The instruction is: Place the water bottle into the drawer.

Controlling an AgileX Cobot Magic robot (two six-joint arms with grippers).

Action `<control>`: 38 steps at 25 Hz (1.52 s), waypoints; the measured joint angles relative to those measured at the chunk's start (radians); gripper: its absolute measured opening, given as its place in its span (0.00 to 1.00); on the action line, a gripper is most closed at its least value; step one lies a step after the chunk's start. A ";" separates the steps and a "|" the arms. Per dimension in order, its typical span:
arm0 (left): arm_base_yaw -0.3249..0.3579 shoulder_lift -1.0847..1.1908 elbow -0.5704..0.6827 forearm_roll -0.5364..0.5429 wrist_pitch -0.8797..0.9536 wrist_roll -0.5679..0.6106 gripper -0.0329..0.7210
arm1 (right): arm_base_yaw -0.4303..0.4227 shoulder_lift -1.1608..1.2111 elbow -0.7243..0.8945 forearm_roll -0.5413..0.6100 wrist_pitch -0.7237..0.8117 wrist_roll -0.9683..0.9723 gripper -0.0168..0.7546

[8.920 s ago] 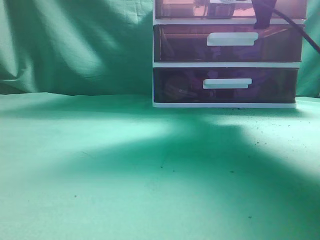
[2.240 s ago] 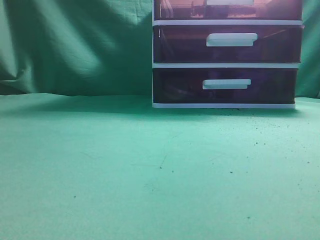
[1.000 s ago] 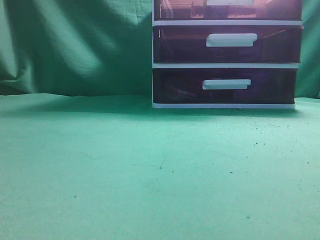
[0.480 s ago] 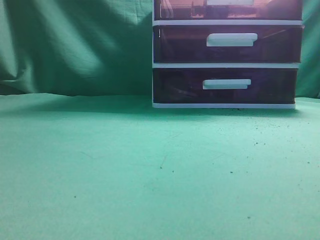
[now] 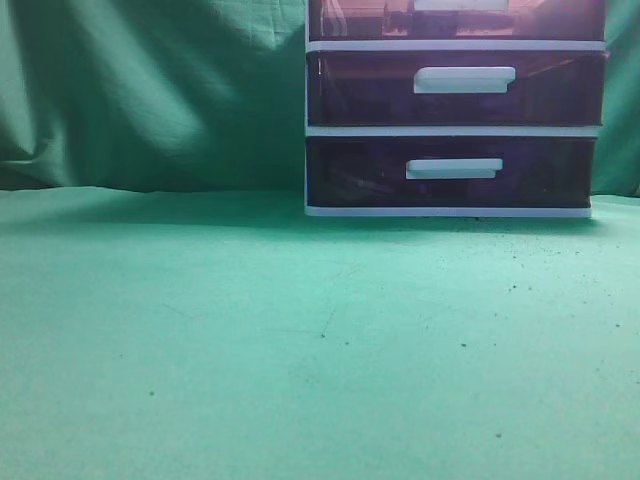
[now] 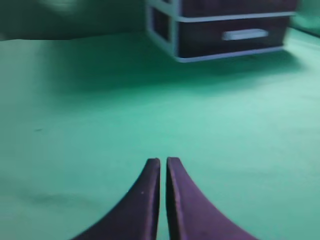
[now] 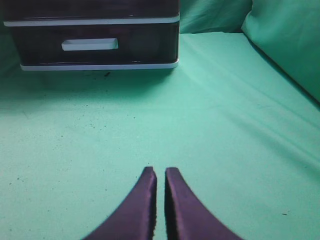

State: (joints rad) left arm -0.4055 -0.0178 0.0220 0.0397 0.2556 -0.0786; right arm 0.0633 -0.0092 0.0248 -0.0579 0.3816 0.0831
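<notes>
The top drawer of the white-framed unit shows at the top edge of the exterior view, reddish-pink, pushed in flush with the frame. Pale shapes show faintly through its front; I cannot tell whether they are the water bottle. No bottle shows anywhere else. My left gripper is shut and empty, low over the green cloth, far in front of the unit. My right gripper is shut and empty over the cloth, in front of the unit's bottom drawer. Neither gripper shows in the exterior view.
Two darker purple-brown drawers with white handles, middle and bottom, sit below the top one. Green cloth covers the table and hangs as a backdrop. The cloth rises in a fold at the right.
About nine seconds ago a dark arm reached at the top drawer and cast a shadow on the cloth; it is gone. Over the last second nothing has visibly moved.
</notes>
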 joint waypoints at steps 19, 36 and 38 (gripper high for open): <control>0.431 0.000 0.000 -0.001 0.104 0.000 0.04 | 0.000 0.000 0.000 0.000 0.000 0.021 0.08; 0.431 0.000 0.000 -0.001 0.102 0.000 0.04 | 0.000 0.000 0.000 0.000 0.000 0.023 0.08; 0.431 0.000 0.000 -0.001 0.102 0.000 0.04 | 0.000 0.000 0.000 0.000 0.000 0.023 0.08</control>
